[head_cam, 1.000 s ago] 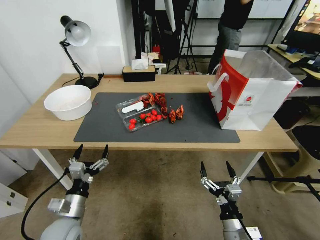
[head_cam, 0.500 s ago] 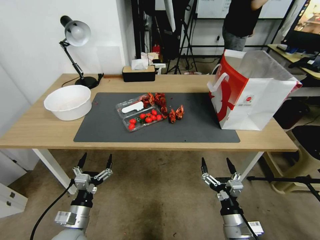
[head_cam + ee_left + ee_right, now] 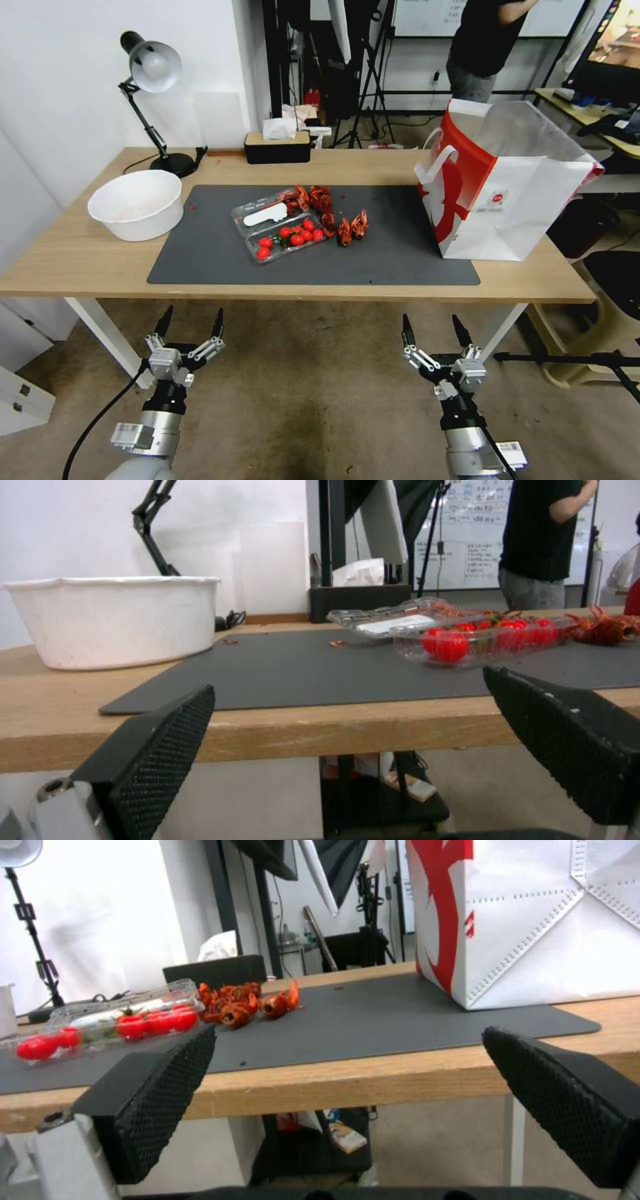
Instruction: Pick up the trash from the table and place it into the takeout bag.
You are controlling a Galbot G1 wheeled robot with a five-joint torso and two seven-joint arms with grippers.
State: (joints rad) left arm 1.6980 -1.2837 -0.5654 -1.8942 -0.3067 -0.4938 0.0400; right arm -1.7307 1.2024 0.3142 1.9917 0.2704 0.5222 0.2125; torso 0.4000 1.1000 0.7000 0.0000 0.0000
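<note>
The trash on the bench is not cups or cans: we see a clear plastic clamshell tray [image 3: 280, 228] lying open on the dark grey mat [image 3: 200, 260], one half holding red cherry tomatoes [image 3: 293, 236], the other a white label. Just beside it, on the side toward the takeout bag, lies a loose heap of red crayfish shells [image 3: 337, 220].

We judge the tray light, thin and springy, likely to buckle or spill its tomatoes if squeezed mid-wall; its stiffer rim looks the safest place to pinch. The shells seem light, brittle and spiky, probably greasy, so each would need taking across its body, one at a time.

Both our tools are held in front of the bench's front edge, tips pointing forward. The left tool [image 3: 190, 320] has its fingers apart and empty; the tray sits ahead of it and toward the right tool. The right tool [image 3: 430, 328] is likewise spread and empty, with the shells ahead toward the left tool. The takeout bag [image 3: 527, 207] stands upright and open, ahead on its outer side.

A large white bowl [image 3: 137, 203] rests ahead of the left tool, on its outer side.
</note>
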